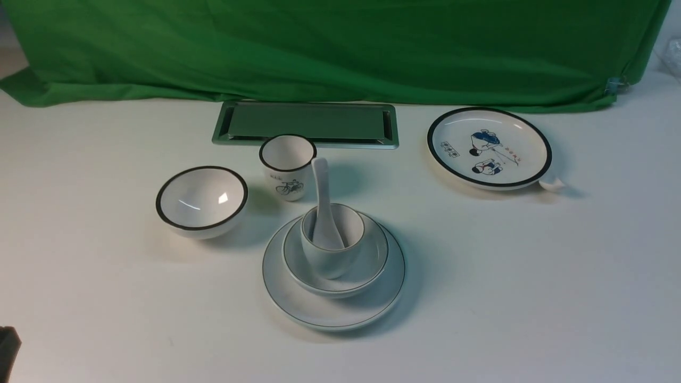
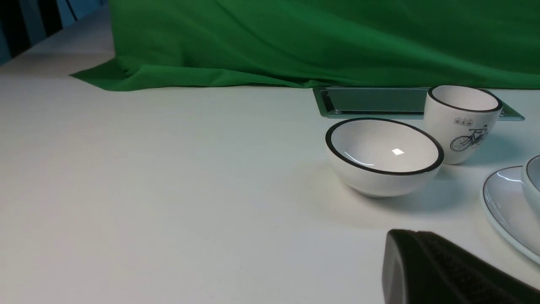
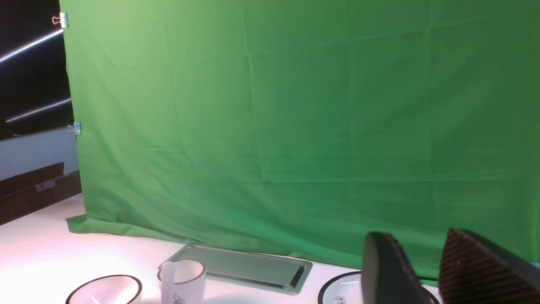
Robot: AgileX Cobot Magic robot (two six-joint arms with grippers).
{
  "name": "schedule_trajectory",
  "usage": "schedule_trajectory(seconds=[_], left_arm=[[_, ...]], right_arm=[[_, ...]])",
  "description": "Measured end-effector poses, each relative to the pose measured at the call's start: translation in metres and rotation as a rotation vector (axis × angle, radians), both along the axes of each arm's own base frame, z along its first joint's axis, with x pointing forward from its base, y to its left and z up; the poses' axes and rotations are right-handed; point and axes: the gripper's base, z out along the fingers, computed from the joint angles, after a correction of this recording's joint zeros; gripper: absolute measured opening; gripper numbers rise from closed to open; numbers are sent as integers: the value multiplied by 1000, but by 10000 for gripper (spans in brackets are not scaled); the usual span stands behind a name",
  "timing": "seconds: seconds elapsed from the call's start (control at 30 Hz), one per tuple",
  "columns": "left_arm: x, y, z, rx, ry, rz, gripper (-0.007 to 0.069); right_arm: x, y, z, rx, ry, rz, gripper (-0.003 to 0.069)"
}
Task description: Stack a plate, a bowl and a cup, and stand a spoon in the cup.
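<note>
Keeping both arms clear looks best now, since the spoon (image 1: 323,205) stands in the cup (image 1: 332,240) on bowl (image 1: 335,255) and plate (image 1: 333,274), the left gripper (image 2: 447,270) closed empty, the right gripper (image 3: 426,270) parted, holding nothing.

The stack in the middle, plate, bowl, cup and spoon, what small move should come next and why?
Probably none on the stack: the spoon stands in the cup, which sits in the bowl on the plate. The right gripper is open, empty and raised, so I'd just ease it back to rest.
</note>
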Motion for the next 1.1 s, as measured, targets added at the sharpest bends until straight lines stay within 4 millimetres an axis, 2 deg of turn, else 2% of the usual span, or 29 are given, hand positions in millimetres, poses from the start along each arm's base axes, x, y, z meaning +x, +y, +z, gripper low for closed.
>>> schedule_trajectory(seconds=[0.37,0.53,0.67,0.77,0.93,1.0,1.1], left_arm=[[0,0,0,4,1,0,2],[0,0,0,5,1,0,2],[0,0,0,6,1,0,2],[0,0,0,6,1,0,2],[0,0,0,6,-1,0,2],[0,0,0,6,0,0,2],[0,0,0,6,0,0,2]], right_arm=[[0,0,0,-1,0,0,237],[1,0,-4,-67,2,-19,237],[16,-2,-37,-211,87,-217,237],[29,-7,-79,-255,217,-335,237],[35,-11,-145,-284,424,-381,237],[35,-10,-154,-293,468,-370,237],[35,-9,-154,-300,461,-340,237]])
